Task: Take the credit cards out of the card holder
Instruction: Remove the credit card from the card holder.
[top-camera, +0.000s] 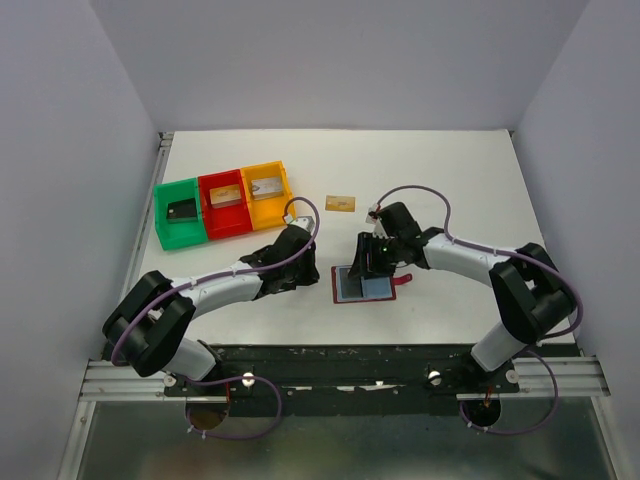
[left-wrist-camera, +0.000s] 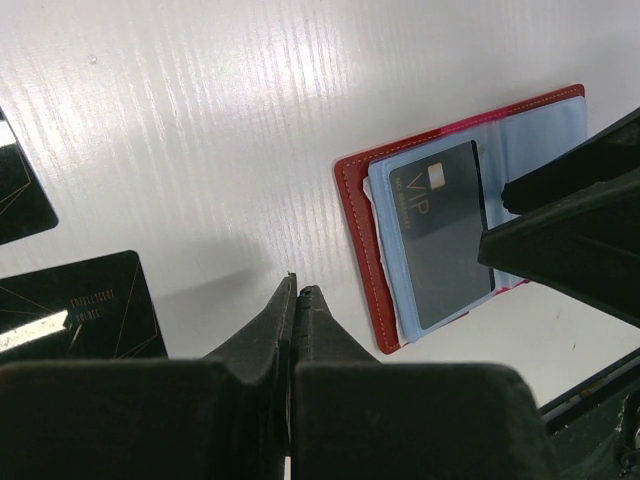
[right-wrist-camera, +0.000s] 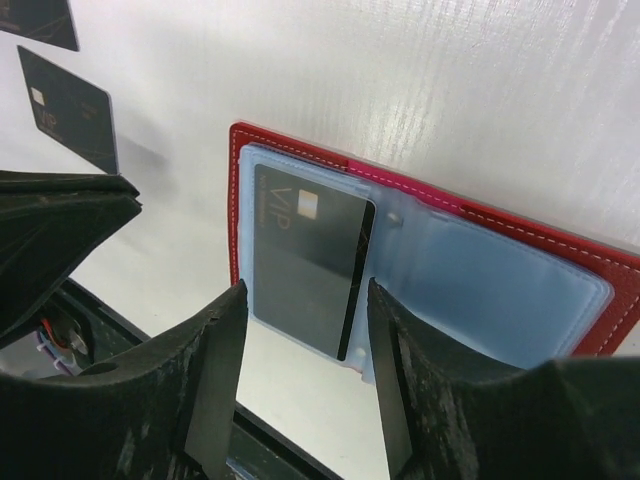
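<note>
Card holder (right-wrist-camera: 500, 290) holds one VIP card (right-wrist-camera: 305, 260); two black cards (left-wrist-camera: 80, 305) (left-wrist-camera: 18, 200) lie outside.

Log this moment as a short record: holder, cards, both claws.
card holder: lying open on the table, blue pockets facing up
card in holder: black VIP card, at one pocket
loose cards: near black card, far black card, gold card, all flat on the table
left claw: shut, nothing seen in it, beside the holder
right claw: open, above the black VIP card, one jaw on each side of it
</note>
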